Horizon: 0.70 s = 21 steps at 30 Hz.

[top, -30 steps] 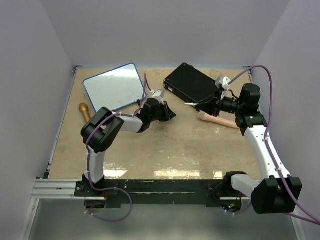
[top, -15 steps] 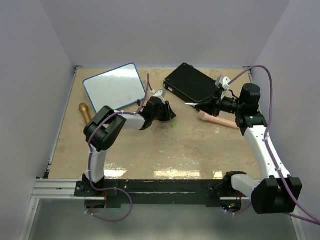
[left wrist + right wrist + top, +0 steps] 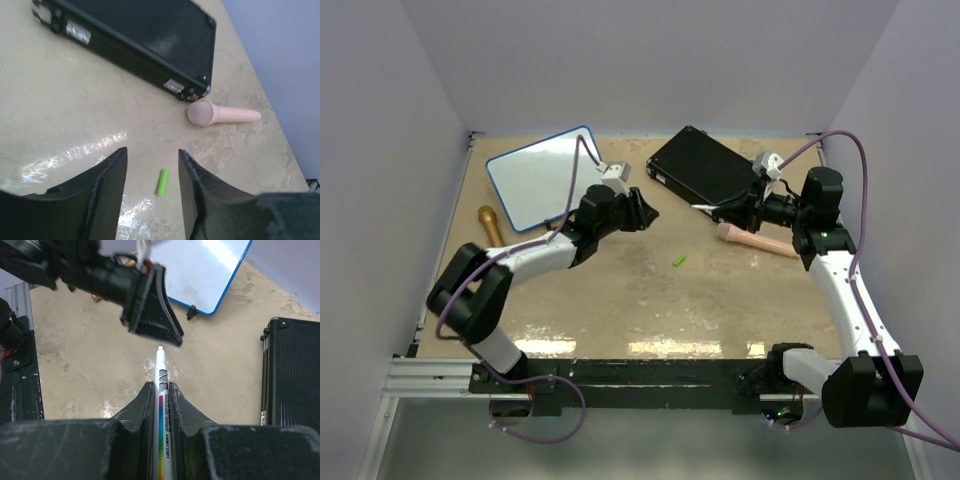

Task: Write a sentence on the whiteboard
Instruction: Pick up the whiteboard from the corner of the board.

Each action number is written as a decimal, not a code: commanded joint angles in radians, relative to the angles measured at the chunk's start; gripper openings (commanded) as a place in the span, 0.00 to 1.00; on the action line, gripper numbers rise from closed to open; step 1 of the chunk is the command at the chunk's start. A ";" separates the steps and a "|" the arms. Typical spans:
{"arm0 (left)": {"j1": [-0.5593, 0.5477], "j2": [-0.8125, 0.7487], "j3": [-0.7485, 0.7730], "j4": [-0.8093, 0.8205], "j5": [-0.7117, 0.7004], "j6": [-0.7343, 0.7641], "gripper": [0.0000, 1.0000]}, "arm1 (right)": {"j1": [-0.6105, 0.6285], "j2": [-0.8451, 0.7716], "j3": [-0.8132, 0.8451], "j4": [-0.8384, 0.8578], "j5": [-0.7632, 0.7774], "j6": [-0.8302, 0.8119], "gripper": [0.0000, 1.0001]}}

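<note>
The whiteboard, white with a blue rim, lies flat at the back left; it also shows in the right wrist view. No green words show on it. My right gripper is shut on a white whiteboard marker, uncapped, its tip pointing left over the table. My left gripper is open and empty, held above the table between the board and the marker tip. A small green marker cap lies on the table below it.
A black rectangular case lies at the back right. A pink microphone lies beside it, under my right arm. A golden microphone lies left of the whiteboard. Walls enclose the table on three sides.
My left gripper has opened, risen and drawn back to the left. The green cap has come out of it and now lies on the table. The right arm has barely moved.
</note>
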 commanded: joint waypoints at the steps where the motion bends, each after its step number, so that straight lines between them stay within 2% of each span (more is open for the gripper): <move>1: 0.046 -0.256 -0.065 -0.055 -0.049 0.152 0.54 | -0.007 -0.010 0.000 -0.004 -0.039 -0.034 0.00; 2: 0.057 -0.299 -0.076 -0.081 -0.061 0.201 0.65 | -0.007 -0.004 0.000 -0.010 -0.045 -0.043 0.00; 4: 0.094 -0.431 -0.102 -0.158 -0.111 0.258 0.77 | -0.009 -0.002 0.002 -0.018 -0.057 -0.052 0.00; 5: 0.108 -0.476 -0.111 -0.187 -0.144 0.302 0.90 | -0.007 0.001 0.000 -0.019 -0.065 -0.058 0.00; 6: 0.137 -0.520 -0.125 -0.231 -0.171 0.324 0.95 | -0.007 0.002 0.000 -0.022 -0.069 -0.063 0.00; 7: 0.222 -0.598 -0.132 -0.253 -0.169 0.338 1.00 | -0.009 0.002 0.000 -0.025 -0.077 -0.068 0.00; 8: 0.288 -0.632 -0.136 -0.265 -0.134 0.349 1.00 | -0.009 0.004 0.000 -0.027 -0.086 -0.074 0.00; 9: 0.363 -0.677 -0.139 -0.284 -0.019 0.344 1.00 | -0.007 0.010 0.002 -0.028 -0.088 -0.075 0.00; 10: 0.529 -0.688 -0.139 -0.285 0.049 0.340 1.00 | -0.007 0.011 0.002 -0.030 -0.094 -0.078 0.00; 12: 0.694 -0.688 -0.134 -0.267 0.229 0.306 1.00 | -0.009 0.024 0.003 -0.035 -0.105 -0.085 0.00; 13: 0.826 -0.656 -0.131 -0.258 0.283 0.292 1.00 | -0.009 0.028 0.005 -0.039 -0.112 -0.086 0.00; 16: 0.983 -0.521 -0.111 -0.190 0.427 0.228 1.00 | -0.007 0.036 0.009 -0.054 -0.118 -0.098 0.00; 21: 1.086 -0.251 -0.059 -0.025 0.519 0.182 1.00 | -0.007 0.044 0.012 -0.064 -0.126 -0.108 0.00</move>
